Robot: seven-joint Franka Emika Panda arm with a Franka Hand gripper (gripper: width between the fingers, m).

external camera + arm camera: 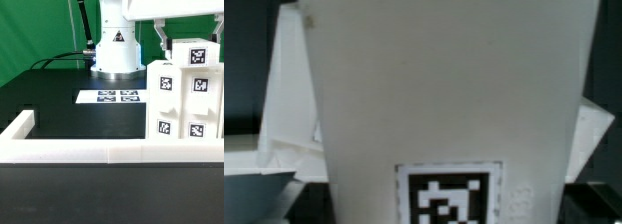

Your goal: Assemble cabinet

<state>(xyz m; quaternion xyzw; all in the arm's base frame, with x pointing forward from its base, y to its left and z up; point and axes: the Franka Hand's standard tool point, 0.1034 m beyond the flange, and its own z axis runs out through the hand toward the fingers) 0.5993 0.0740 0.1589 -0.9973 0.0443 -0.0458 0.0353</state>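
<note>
You have the cabinet [180,105] standing upright on the black tabletop [50,100], against the low white rim [100,152] along its near edge, toward the exterior view's right. Several tagged panels are already joined into a boxy body. The gripper [163,40] hangs over its top, jaws set either side of a flat-lying tagged panel [438,100] that fills the wrist view. They clamp it. The marker board [112,97] lies mid-tabletop. Judgement: well along, and this panel's seating looks unfinished.
</note>
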